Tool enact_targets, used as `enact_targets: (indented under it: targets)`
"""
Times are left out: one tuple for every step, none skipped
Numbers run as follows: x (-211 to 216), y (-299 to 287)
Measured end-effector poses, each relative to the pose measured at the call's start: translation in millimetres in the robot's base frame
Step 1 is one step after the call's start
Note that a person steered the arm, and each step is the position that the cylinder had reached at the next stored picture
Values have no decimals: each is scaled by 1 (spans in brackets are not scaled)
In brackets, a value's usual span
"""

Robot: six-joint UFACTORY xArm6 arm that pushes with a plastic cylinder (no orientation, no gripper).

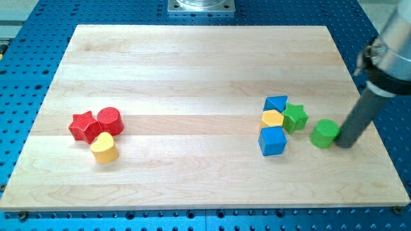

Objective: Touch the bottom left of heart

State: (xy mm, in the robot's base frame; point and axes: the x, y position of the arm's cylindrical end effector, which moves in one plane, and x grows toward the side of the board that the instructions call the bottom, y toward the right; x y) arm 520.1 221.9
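Red star [81, 126], green cylinder [325, 133]

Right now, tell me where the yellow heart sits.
The yellow heart sits at the view's left, just below the red star and red cylinder.

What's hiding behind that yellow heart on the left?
Behind the yellow heart, toward the view's top, a red star and a red cylinder touch it. Nothing seems hidden.

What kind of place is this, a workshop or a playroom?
Probably a robot test bench: a wooden board on a blue drilled metal table, toy blocks, and my tip beside a green block.
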Motion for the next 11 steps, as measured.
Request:
enact_targets:
  targets:
    - [6, -42]
    - [34, -44]
    - [69, -123]
    - [68, -252]
    - [71, -304]
    - [51, -317]
    - [27, -317]
    - [-6, -317]
    - [19, -336]
    - [30, -364]
    - [66, -381]
